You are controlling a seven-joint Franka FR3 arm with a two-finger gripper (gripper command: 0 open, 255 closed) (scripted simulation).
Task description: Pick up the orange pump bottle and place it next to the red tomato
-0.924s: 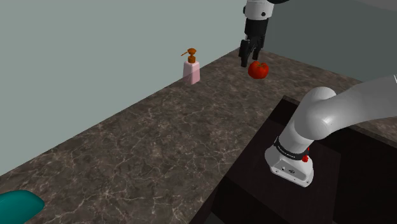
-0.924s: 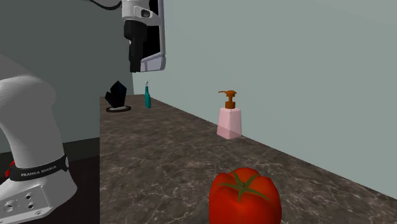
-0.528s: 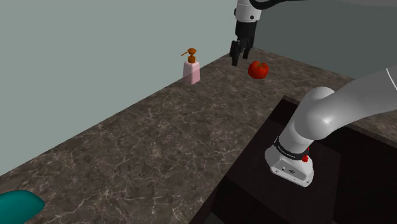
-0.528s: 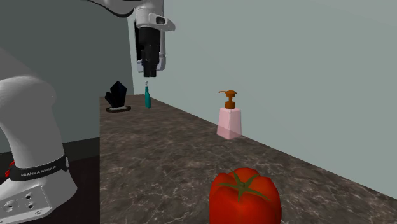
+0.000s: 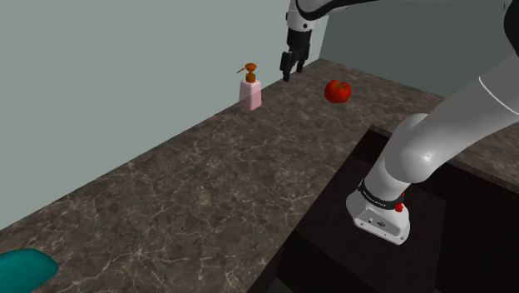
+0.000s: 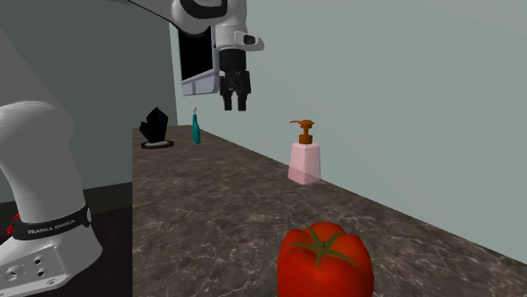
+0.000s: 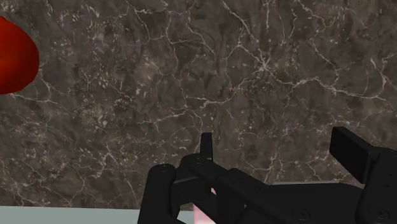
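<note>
**Hand open above the table, bottle not yet taken**

In the shoulder view, your pump bottle [image 5: 250, 88] stands upright on the table [image 5: 191, 191], close to the far edge by the grey-green wall [image 5: 125, 58]. Its body is pale pink and its pump orange-brown. The hand [image 5: 288, 70] hangs in the air just beside it on the view's right and a little higher, touching nothing. The tomato [image 5: 337, 91] lies further to that side, apart from the bottle. The dark stand [image 5: 333, 258] sits at lower right, and a teal object [image 5: 21, 270] shows at the lower left corner.

In the second exterior view the hand [image 6: 235, 101] hangs well above the surface, its two fingers a little apart and empty. The pump bottle [image 6: 305, 157] stands against the wall and the tomato [image 6: 326, 260] sits near the camera. At the table's far end are a slim teal bottle [image 6: 196, 128] and a black object [image 6: 156, 125] on a small base.

In the wrist view the hand [image 7: 278, 147] looks down on dark brown, white-veined stone with the fingers spread, and the tomato [image 7: 16, 54] lies off to one side.

Expect the bottle to be light, stiff and smooth-sided, so likely slippery, and tall enough to tip. Take it across the broad lower body, not the thin pump neck. The flat, hard table should let you set it down steadily.
</note>
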